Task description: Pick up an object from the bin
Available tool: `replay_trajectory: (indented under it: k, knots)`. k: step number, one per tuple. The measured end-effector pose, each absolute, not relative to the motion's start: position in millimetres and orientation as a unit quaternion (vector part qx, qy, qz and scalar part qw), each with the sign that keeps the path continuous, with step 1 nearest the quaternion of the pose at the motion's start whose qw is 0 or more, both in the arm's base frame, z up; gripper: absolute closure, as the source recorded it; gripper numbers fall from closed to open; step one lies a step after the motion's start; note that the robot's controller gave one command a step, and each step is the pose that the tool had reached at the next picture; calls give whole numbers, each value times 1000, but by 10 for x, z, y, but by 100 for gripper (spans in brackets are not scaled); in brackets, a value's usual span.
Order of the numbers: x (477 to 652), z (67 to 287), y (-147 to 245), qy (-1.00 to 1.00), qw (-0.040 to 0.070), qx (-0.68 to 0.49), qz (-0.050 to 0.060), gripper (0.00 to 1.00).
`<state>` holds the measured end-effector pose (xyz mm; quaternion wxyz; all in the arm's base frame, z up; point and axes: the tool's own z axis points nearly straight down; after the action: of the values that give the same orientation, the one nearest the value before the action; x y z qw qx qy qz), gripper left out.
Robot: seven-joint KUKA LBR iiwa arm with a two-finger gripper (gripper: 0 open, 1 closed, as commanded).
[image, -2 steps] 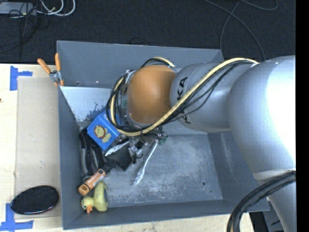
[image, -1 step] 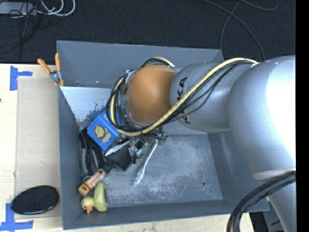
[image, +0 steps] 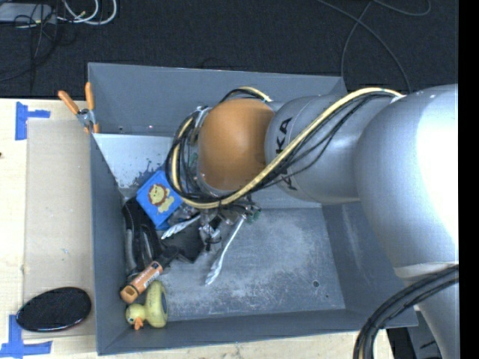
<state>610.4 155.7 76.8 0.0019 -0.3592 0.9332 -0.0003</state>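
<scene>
Grey metal bin (image: 292, 275) with a small heap along its left side. Below the arm's orange cover (image: 232, 144) the gripper (image: 212, 234) hangs low over a flat black piece (image: 179, 251) and a pale thin strip (image: 221, 259), just beside a blue square block with a lion picture (image: 159, 198). From here I cannot tell whether it is apart or together. A yellow rubber duck (image: 153, 309) lies in the near left corner.

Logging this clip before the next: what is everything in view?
bin: one, grey, centre
lion-picture block: one, blue, bin's left side
duck: one, yellow, lower left corner
cylinder: one, orange-brown, just above the duck
black things: heap, black, by the left wall
thin stick: one, white, floor right of the heap
oval thing: one, black, outside the bin's lower left
arm: one, silver, from the right
wrist cover: one, orange, over the bin's left half
</scene>
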Motion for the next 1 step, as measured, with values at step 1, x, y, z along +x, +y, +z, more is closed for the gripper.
replay_trajectory:
  k: [1]
  knots:
    - [6097,798,1553,934,1,-358,0,100]
